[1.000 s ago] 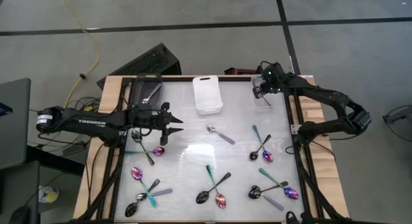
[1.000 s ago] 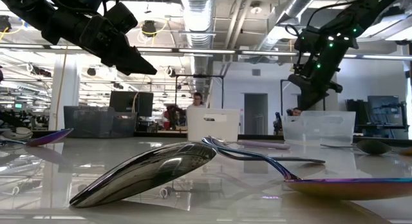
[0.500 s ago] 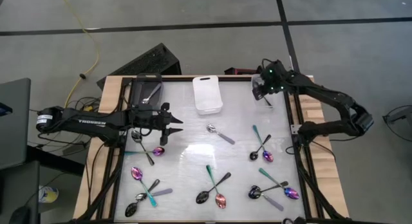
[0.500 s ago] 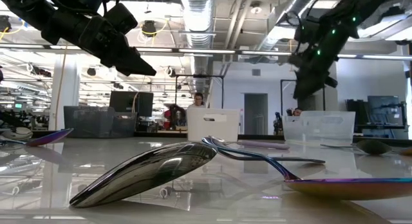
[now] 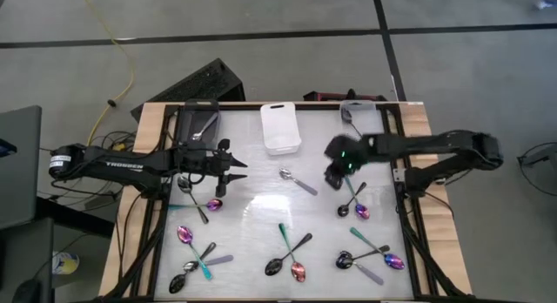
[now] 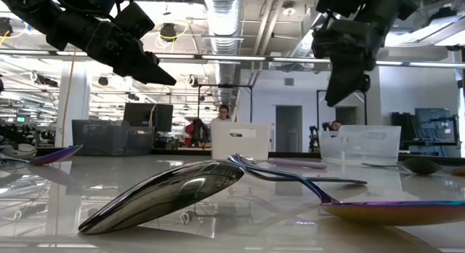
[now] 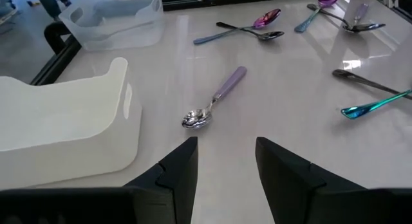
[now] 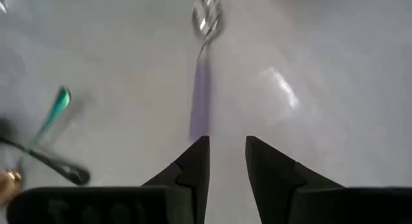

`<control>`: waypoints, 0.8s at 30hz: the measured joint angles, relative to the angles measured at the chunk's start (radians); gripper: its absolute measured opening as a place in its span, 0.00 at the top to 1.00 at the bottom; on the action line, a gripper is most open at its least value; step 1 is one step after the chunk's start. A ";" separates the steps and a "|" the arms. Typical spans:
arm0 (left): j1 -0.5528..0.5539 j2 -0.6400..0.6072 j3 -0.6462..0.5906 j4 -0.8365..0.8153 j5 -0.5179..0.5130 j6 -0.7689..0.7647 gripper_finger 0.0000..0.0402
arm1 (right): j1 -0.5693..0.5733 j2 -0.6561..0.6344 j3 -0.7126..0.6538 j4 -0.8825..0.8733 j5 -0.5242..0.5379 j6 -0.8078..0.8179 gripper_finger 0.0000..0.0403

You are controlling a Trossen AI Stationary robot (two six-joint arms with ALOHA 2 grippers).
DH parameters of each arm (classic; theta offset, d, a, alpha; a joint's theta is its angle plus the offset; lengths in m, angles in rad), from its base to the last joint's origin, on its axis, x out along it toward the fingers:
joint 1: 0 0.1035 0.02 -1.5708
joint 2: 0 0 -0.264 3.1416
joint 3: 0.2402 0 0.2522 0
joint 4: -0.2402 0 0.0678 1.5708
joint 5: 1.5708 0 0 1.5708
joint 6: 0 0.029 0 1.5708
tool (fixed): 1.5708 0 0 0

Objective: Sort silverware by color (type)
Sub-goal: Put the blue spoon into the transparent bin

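Right hand (image 5: 335, 175) hangs over mid-bench, fingers narrowly apart, empty; its wrist view shows the silver spoon with lilac handle (image 8: 203, 69) just ahead, which the high view places beside it (image 5: 297, 182). Left hand (image 5: 237, 170) hovers at bench left, fingers moderately parted, empty. Other spoons (image 5: 288, 253) lie scattered along the near half. White bin (image 5: 280, 127) sits at the far edge; open bench (image 5: 252, 207) lies between the hands.

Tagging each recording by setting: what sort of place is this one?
Probably an open-plan robotics lab or workshop: exposed ceiling ducts, rows of monitors behind the table, and a bare concrete floor marked with tape.
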 joint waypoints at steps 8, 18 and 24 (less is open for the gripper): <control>0.000 0.000 0.000 0.000 0.000 0.011 0.65 | 0.156 0.123 -0.001 0.093 0.087 0.033 0.69; 0.000 0.000 0.000 0.009 0.000 -0.032 0.65 | 0.149 0.304 0.052 0.401 0.097 -0.174 0.63; 0.000 0.000 0.000 0.018 -0.005 -0.034 0.65 | 0.145 0.359 0.131 0.277 0.096 -0.235 0.51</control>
